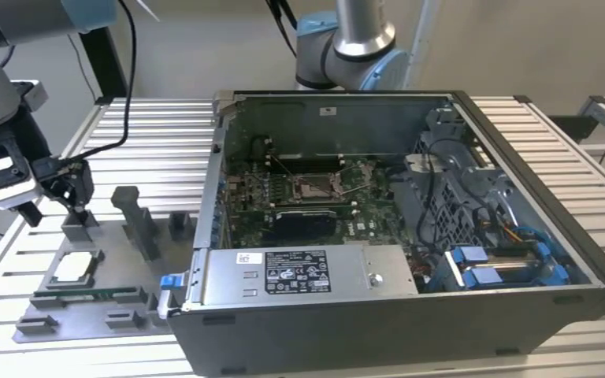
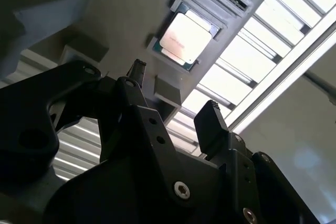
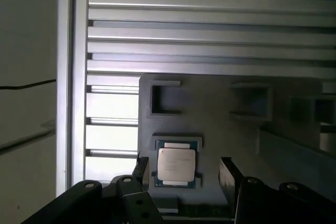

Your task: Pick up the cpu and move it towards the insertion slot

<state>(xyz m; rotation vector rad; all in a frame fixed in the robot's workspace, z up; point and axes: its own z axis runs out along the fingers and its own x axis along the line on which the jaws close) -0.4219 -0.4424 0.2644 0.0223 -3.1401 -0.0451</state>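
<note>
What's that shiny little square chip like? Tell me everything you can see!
The chip is a small, flat square with a shiny silvery metal top and a darker greenish rim. It lies flat in a square pocket of the grey holder beside the computer case. The open claw hangs above it, not touching.

the tool (image 2: pixel 173 92) hangs spread open, apart from the cpu (image 2: pixel 185 36) lying in a grey holder's (image 2: pixel 126 9) pocket.

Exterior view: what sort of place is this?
Likely a robotics lab bench for computer assembly: an opened computer case on a slatted metal table, the cpu in a grey holder, the gripper near it.
</note>
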